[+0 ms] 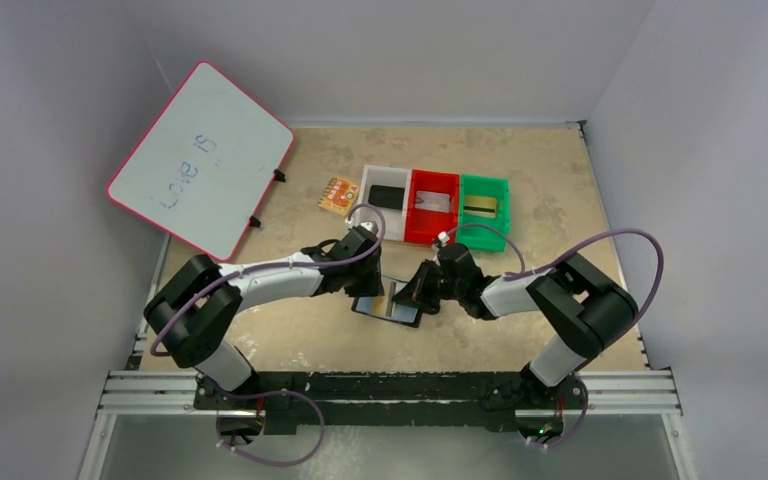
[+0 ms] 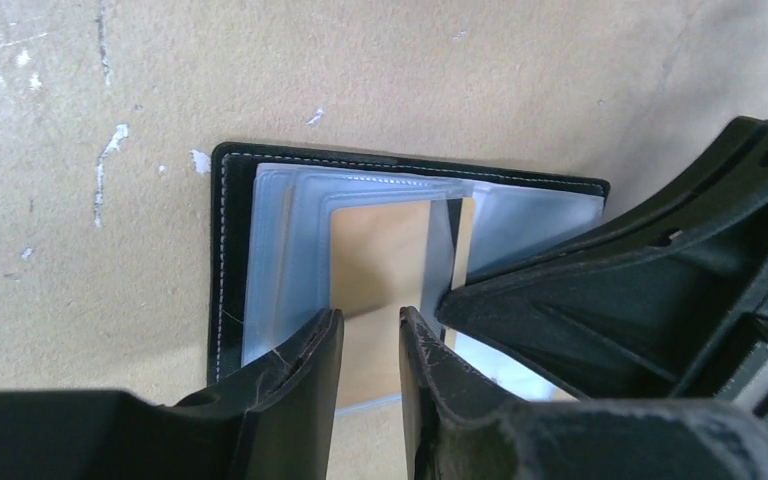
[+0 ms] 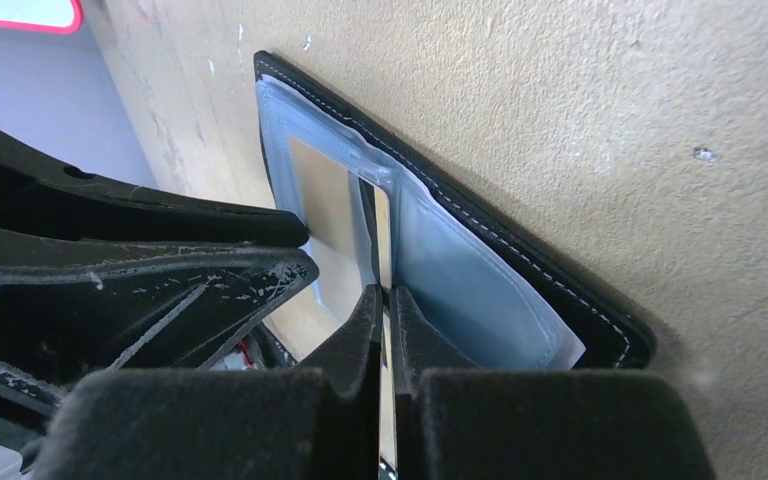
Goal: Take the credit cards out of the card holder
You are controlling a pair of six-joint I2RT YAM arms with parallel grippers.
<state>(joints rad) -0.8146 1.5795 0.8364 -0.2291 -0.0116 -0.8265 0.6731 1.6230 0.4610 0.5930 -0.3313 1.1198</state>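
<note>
where the left arm point(image 1: 270, 278) and the right arm point(image 1: 505, 292) meet in the top view, the open card holder point(image 1: 372, 305) lies flat on the counter point(image 1: 540, 200). left wrist: the left tool point(image 2: 370, 315) stands narrowly apart over a tan credit card point(image 2: 380, 255) in a clear sleeve point(image 2: 290, 260). right wrist: the right tool point(image 3: 384, 295) is pinched on a thin card point(image 3: 384, 225).

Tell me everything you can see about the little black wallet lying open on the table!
The small black leather-looking wallet lies open and flat on the speckled tan table. White stitching runs round its edge. Inside are layered, clear blue-grey plastic sleeves; one holds a gold-tan card. The right end effector is shut on a thin sheet standing up from the middle, card or sleeve I cannot tell. The left end effector, fingers apart, sits over the gold card's sleeve.
</note>
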